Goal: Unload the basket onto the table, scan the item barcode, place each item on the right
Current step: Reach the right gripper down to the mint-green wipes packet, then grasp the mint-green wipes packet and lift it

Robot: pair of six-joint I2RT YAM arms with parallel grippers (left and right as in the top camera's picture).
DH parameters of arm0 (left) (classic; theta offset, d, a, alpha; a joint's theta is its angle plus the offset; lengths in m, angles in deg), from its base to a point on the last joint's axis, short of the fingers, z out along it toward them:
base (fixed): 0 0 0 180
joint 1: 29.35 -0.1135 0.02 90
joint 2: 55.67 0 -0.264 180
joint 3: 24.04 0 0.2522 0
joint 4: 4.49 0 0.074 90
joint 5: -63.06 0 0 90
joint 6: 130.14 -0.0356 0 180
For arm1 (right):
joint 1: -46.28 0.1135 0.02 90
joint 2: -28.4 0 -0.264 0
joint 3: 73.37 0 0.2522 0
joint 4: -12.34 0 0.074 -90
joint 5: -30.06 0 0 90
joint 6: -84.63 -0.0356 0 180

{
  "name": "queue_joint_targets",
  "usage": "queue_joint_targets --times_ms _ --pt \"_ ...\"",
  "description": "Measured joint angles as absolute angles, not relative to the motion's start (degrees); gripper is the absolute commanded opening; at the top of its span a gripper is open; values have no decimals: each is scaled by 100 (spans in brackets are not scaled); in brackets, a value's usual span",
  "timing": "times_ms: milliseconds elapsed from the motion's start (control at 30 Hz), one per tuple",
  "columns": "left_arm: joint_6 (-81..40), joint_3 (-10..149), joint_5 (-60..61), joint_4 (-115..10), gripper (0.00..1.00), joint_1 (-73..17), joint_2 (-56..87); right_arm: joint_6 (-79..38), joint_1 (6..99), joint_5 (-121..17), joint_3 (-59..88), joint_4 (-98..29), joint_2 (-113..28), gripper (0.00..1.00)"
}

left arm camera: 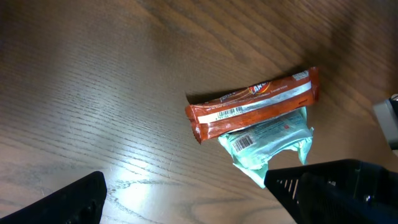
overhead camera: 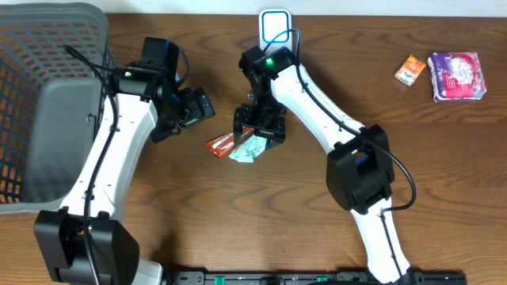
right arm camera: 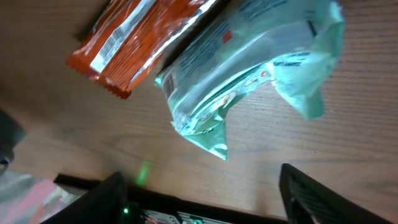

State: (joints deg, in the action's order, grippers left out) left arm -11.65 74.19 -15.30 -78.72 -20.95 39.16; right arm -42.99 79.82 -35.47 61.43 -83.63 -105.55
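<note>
Right gripper (right arm camera: 202,190) spread, nothing pinched

Black fingers (right arm camera: 317,193) stand wide apart just above the brown wooden table (overhead camera: 198,229), near its middle; directly under them lie the orange-red foil snack bar (left arm camera: 255,102) and the mint-green plastic packet (left arm camera: 267,140), touching side by side, a barcode face up on each; left gripper (overhead camera: 188,115) sits just left of them, fully spread, empty; white rounded device with a blue outline (overhead camera: 275,26) stands at the far edge; grey plastic mesh basket (overhead camera: 32,47) fills the far-left corner; small orange carton (overhead camera: 408,70) and purple printed packet (overhead camera: 455,75) lie just beside each other near the far-right corner, well apart from the rest.
</note>
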Motion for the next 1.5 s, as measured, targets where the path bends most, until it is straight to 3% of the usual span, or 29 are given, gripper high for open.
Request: queue_joint_targets --times_ms 133,433,733,900,1167,1233,1500 --pt "-1165 7419 -1530 -7872 98 -2095 3916 -4625 7982 -3726 6073 -8342 -10544 65" --pt "-1165 7419 -1530 -7872 98 -2095 3916 -5335 8008 -3761 5531 -7579 -10533 65" --pt "-1165 7419 -1530 -7872 98 -2095 3916 -5775 8023 -3949 4903 -7026 -10498 53" --pt "-1165 7419 -1530 -7872 98 -2095 3916 -5246 7958 -4244 4750 -7148 -10498 48" --pt "-1165 7419 -1530 -7872 98 -2095 3916 -3659 7540 -4561 4923 -7815 -10491 48" --pt "-1165 7419 -1530 -7872 98 -2095 3916 -3311 7350 -4609 5006 -7859 -10491 40" --pt "-1165 7419 -1530 -7872 98 -2095 3916 -2730 6952 -4703 5039 -7981 -10480 48"
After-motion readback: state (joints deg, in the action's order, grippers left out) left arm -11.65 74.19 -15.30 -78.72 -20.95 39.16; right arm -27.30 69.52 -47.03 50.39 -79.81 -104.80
